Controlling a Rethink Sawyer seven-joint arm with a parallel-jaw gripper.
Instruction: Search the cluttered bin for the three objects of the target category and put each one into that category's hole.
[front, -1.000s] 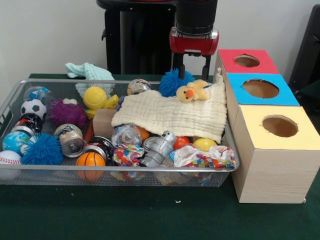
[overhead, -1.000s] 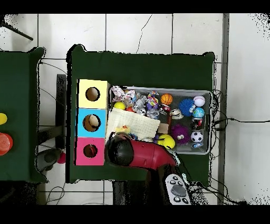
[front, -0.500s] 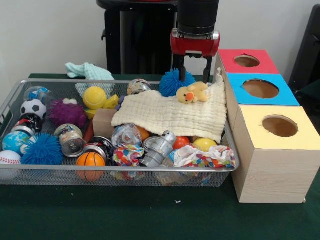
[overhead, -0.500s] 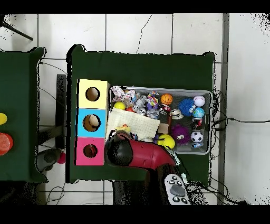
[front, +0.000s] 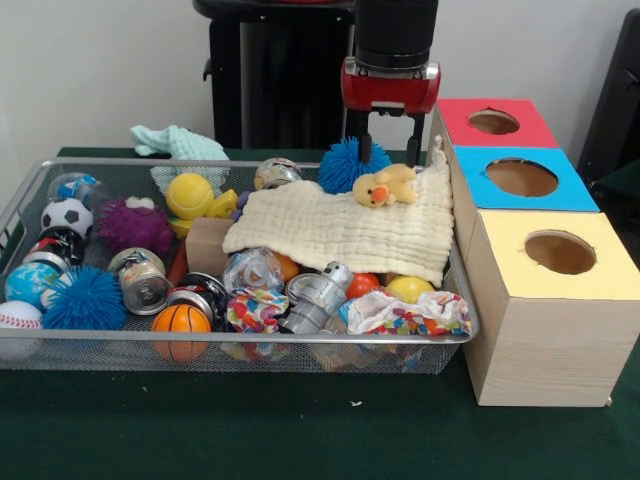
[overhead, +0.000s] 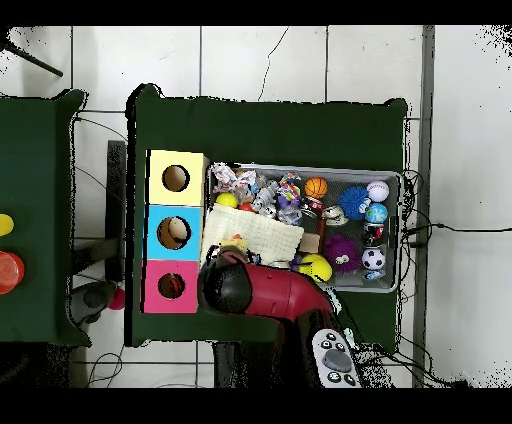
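Note:
A wire bin (front: 120, 345) (overhead: 402, 230) holds a jumble of balls, cans and cloth. My gripper (front: 387, 152) hangs open at the bin's far right corner, its black fingers (front: 413, 138) just above and behind a small yellow plush duck (front: 385, 184). The duck lies on a cream cloth (front: 340, 228) (overhead: 255, 233). A blue spiky ball (front: 352, 165) sits just left of the fingers. Beside the bin stand the red box (front: 495, 122) (overhead: 170, 286), blue box (front: 525, 180) (overhead: 173, 232) and yellow box (front: 558, 253) (overhead: 176, 178), each with a round hole. In the overhead view the arm (overhead: 265, 290) hides the gripper.
Crushed cans (front: 143, 282), a basketball (front: 181, 320), soccer ball (front: 66, 216), purple fuzzy ball (front: 134, 228), yellow ball (front: 189, 194), wooden block (front: 207, 246) and patterned cloths (front: 405, 313) fill the bin. A mint cloth (front: 178, 143) lies behind it. Something pale lies inside the blue box's hole (overhead: 174, 232).
The gripper has shifted slightly right; the duck has tipped slightly.

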